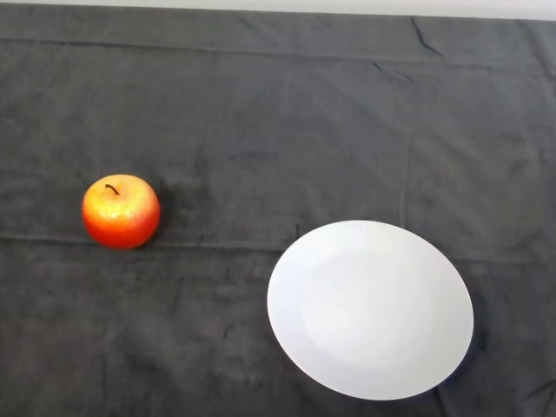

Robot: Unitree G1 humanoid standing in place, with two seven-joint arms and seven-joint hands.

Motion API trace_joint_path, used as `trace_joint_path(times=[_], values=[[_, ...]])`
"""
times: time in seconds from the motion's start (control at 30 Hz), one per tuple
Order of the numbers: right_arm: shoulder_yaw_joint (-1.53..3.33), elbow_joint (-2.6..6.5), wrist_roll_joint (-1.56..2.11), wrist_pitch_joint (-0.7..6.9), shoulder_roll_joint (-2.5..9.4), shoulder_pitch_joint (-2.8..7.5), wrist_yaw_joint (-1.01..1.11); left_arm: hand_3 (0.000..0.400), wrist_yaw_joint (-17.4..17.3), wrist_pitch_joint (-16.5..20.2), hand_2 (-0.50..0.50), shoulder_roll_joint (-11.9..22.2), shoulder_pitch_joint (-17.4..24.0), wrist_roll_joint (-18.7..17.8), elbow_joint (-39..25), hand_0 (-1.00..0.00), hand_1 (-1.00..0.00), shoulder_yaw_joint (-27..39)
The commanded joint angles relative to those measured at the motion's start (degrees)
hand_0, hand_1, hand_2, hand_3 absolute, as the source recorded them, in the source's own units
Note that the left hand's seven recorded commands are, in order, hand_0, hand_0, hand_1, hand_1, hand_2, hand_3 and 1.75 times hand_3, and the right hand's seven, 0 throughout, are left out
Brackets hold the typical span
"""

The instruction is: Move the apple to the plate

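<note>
A red and yellow apple [121,211] with a short dark stem stands upright on the dark cloth at the left of the head view. A white round plate [370,308] lies at the lower right with nothing on it. A wide strip of cloth separates the apple from the plate's left rim.
The dark cloth [278,113] covers the whole table and shows a few creases near the far edge. A pale strip of wall or table edge [278,5] runs along the top.
</note>
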Motion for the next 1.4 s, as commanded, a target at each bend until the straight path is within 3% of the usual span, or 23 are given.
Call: trace_joint_path(times=[0.03,0.37,0.7,1.13,1.4], values=[[-0.53,1.27,0.34,-0.42,-0.36,1.49,0.15,0.000,-0.51,0.87,0.00,-0.88,-0.27,1.05,-1.71,0.00,0.00,1.18],[-0.53,1.26,0.34,-0.42,-0.36,1.49,0.15,0.000,-0.46,1.19,0.00,-1.15,-0.67,1.56,-1.91,0.00,0.00,1.42],[-0.53,1.23,0.35,-0.41,-0.36,1.51,0.15,0.000,-0.74,2.32,0.00,-3.02,-5.26,3.46,-2.83,0.00,0.00,-0.50],[-0.53,1.20,0.36,-0.39,-0.37,1.53,0.16,0.000,-6.17,-0.88,0.00,-4.74,-8.75,3.39,-3.02,0.00,0.00,-1.18],[-0.52,1.18,0.37,-0.38,-0.37,1.53,0.16,0.000,-12.36,-1.83,0.00,-7.63,-11.10,1.54,-2.45,0.00,0.00,-1.02]])
